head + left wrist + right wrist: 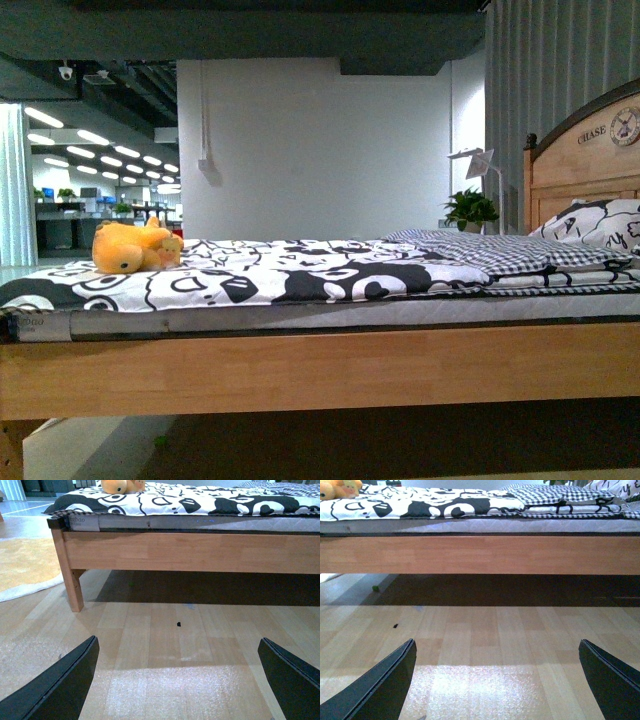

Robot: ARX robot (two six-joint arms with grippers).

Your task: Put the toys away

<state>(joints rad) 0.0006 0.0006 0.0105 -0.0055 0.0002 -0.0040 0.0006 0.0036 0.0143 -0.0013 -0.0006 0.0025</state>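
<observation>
Orange plush toy [135, 248] lies at the foot end of the bed [300, 370], not yet collected | your left gripper [177, 685] and right gripper [497, 685] gape empty, low, ready to reach.

A bedroom setup is sitting inside a larger office hall. A light wooden bed frame [320, 370] with an arched wooden headboard [585, 165] is carrying a black-and-white cartoon-print sheet [300, 275]. A grey pleated curtain [550, 80] is hanging behind it. White ceiling strip lights [90, 140] are glowing over distant desks.
</observation>
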